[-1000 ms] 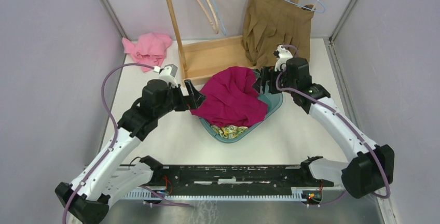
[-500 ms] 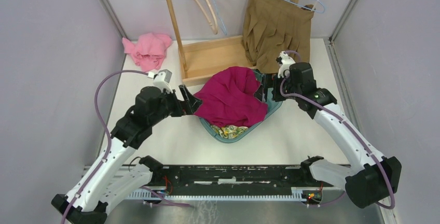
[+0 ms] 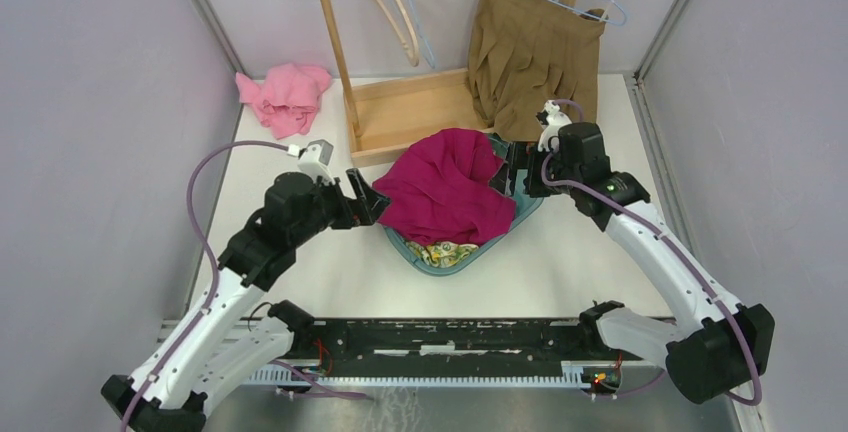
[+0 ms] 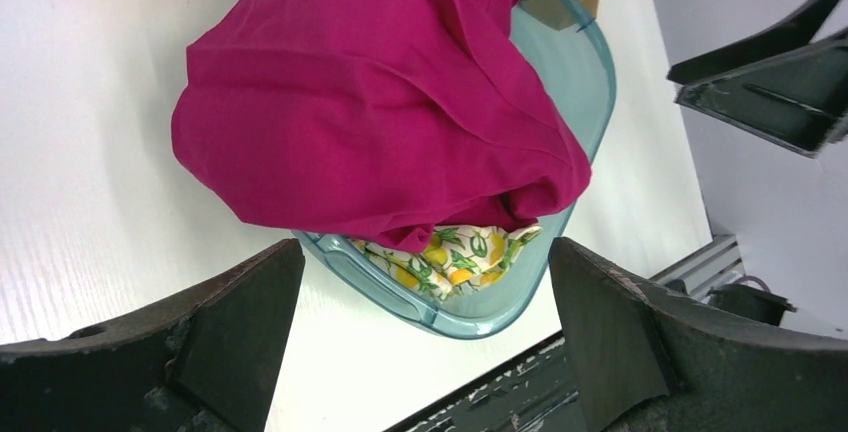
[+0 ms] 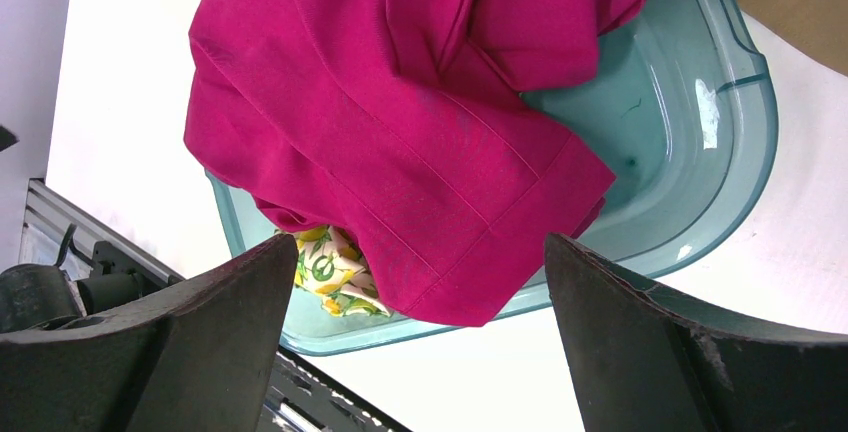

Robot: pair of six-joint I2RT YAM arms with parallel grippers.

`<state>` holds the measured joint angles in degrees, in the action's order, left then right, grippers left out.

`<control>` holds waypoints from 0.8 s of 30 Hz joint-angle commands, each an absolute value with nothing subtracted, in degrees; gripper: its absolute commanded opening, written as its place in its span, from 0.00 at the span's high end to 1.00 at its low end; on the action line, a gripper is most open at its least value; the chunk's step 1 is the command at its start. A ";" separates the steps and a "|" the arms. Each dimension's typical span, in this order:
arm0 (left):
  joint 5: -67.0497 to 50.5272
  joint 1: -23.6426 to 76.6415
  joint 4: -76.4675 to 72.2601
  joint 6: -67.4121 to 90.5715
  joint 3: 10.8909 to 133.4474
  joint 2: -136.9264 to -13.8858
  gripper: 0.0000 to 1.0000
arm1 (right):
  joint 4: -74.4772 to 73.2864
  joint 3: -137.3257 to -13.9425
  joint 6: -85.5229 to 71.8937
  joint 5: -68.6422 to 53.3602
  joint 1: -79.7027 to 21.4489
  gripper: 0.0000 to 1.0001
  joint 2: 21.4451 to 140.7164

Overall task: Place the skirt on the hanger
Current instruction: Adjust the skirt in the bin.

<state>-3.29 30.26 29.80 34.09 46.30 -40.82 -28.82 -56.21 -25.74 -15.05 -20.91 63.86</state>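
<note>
One teal tub [image 3: 531, 204] sits on the white table [image 3: 600, 262], and everything else is placed from it. One magenta skirt [image 3: 445, 192] lies heaped in the tub, spilling over its left rim onto the table and leaving the tub's right-hand corner bare. Under the skirt, at the tub's near corner, one lemon-print cloth [image 3: 447, 251] peeks out.

Two arms flank the tub. The left gripper [image 3: 372, 200] hangs just off the tub's left side, close to the overhanging fold of the skirt. Its jaws are spread wide and empty. The right gripper [image 3: 508, 174] is at the tub's far right rim, just beside the skirt's upper edge, and its jaws are also fully parted with nothing between them. Each wrist camera shows its own two dark fingers [image 4: 240, 322] apart, with the skirt [image 4: 370, 102] lying free between and beyond them.

Beyond the tub stands one wooden rack [image 3: 410, 112] with two uprights. One tan skirt [image 3: 535, 52] hangs beyond the tub's far right corner on a blue wire hanger [image 3: 618, 14]. Beyond the tub's far left corner, bare hangers [image 3: 385, 2] dangle from the rack. Their tops are cut off by the frame, so how many there are cannot be told. One crumpled pink cloth [image 3: 285, 95] lies on the table well to the far left of the tub.
</note>
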 commanded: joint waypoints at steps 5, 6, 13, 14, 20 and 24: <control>-5.66 30.34 21.33 36.71 45.69 -47.98 0.01 | -27.25 -56.40 -27.02 -16.05 -20.90 0.00 64.54; -5.99 30.33 21.05 36.73 45.75 -48.82 0.01 | -26.72 -56.02 -27.59 -16.30 -20.84 0.00 64.48; -6.93 30.38 19.87 36.87 44.78 -50.39 0.01 | -25.68 -53.10 -28.65 -16.96 -20.88 0.00 63.29; -7.01 30.43 19.57 36.91 44.25 -50.24 0.01 | -25.67 -52.67 -28.65 -16.70 -20.90 0.00 63.01; -7.37 30.33 18.70 36.20 42.61 -50.01 0.01 | -23.56 -50.11 -30.22 -16.25 -20.87 0.00 63.11; -6.92 30.35 17.59 35.77 41.08 -48.65 0.01 | -23.70 -51.00 -27.85 -22.12 -20.88 0.01 66.26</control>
<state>-6.37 30.26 21.87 35.11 42.15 -50.48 -26.85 -50.02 -28.75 -17.30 -20.91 64.40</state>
